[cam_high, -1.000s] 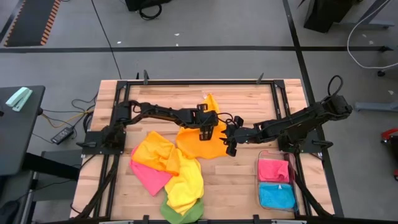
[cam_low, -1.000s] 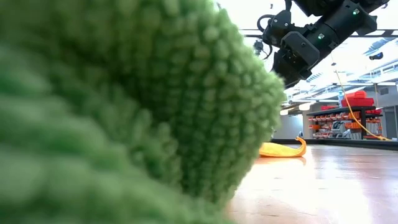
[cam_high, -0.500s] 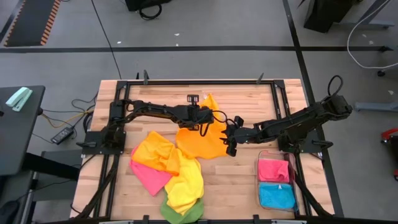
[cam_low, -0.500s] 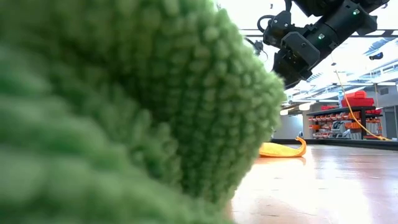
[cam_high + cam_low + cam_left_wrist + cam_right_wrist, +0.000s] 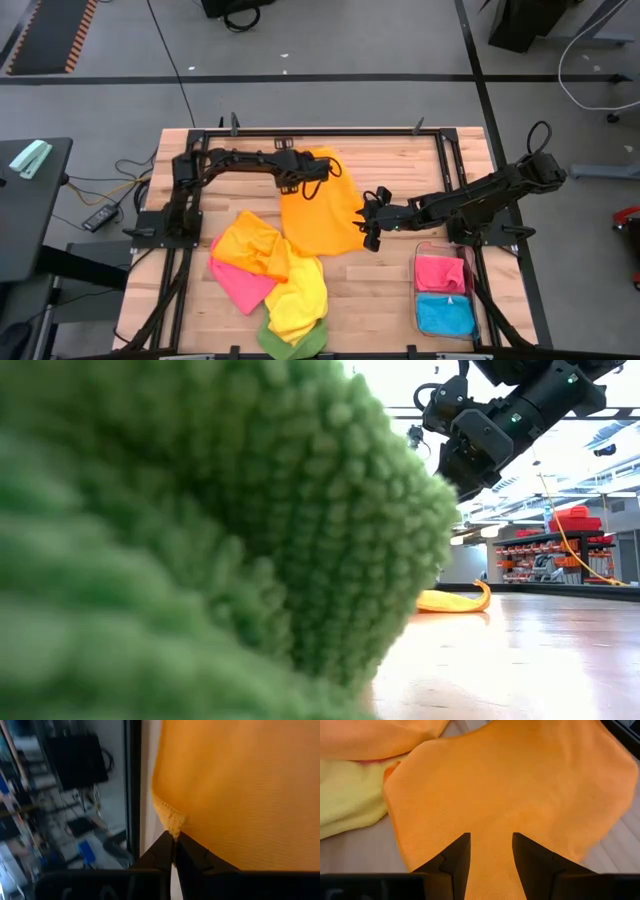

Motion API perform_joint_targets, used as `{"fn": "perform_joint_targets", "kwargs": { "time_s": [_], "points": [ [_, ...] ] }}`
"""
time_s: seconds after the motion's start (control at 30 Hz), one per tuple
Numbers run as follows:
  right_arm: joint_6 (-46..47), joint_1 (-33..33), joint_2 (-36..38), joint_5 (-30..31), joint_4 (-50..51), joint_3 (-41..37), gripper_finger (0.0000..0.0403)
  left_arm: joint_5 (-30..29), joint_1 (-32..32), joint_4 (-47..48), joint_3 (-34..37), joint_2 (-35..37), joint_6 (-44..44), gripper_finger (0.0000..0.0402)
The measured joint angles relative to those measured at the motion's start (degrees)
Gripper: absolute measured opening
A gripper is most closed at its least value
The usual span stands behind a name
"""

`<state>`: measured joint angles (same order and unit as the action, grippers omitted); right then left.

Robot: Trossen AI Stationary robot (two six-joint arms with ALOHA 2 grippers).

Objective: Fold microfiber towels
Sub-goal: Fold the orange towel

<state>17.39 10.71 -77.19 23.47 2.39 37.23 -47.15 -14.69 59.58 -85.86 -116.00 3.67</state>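
Orange towel (image 5: 322, 212): soft, light, draping limply beside the pile (image 5: 272, 275).
Left gripper (image 5: 318, 168): pinching its far hem corner.
Right gripper (image 5: 368, 232): jaws gaping, hovering over its near edge.

The left gripper (image 5: 318, 166) pulls back toward the table's far edge, dragging the orange towel (image 5: 322, 212) corner it pinches, so the cloth stretches longer and apparently flatter than a second ago.

A wooden table (image 5: 400, 160) carries an orange towel (image 5: 322, 215), a towel heap (image 5: 272, 280) and a clear bin (image 5: 420, 300).
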Motion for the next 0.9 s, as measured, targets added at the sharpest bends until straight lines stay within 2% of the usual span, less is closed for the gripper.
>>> {"fn": "perform_joint_targets", "kwargs": {
  "time_s": [0.13, 0.37, 0.5, 0.57, 0.73, 0.9],
  "points": [
    [0.0, 0.4, 0.0, -0.2, 0.0, 0.0, 0.0153, 0.0, -1.4, 2.3, 0.0, 0.0, -1.3, 0.0065],
    [0.1, 0.4, 0.0, -0.3, 0.0, 0.0, 0.0153, 0.1, -1.4, 3.8, 0.0, 0.2, 1.8, 0.0177],
    [0.3, 0.3, 0.0, -2.8, 0.2, 0.0, 0.0153, 2.1, -0.6, 7.6, 0.0, 1.8, 1.8, 0.0212],
    [-0.7, 0.4, 0.0, -5.6, 0.7, 0.0, 0.0153, 7.4, 0.2, 8.5, 0.0, 2.8, 2.8, 0.0218],
    [-3.8, 0.4, 0.0, -7.3, 1.0, 0.0, 0.0153, 26.9, 4.7, 7.9, -0.1, 4.5, 7.7, 0.0207],
    [-3.6, 0.4, 0.0, -7.3, 0.9, 0.0, 0.0153, 39.1, 10.2, 6.9, 0.0, 4.3, 7.5, 0.0187]
  ]
}}
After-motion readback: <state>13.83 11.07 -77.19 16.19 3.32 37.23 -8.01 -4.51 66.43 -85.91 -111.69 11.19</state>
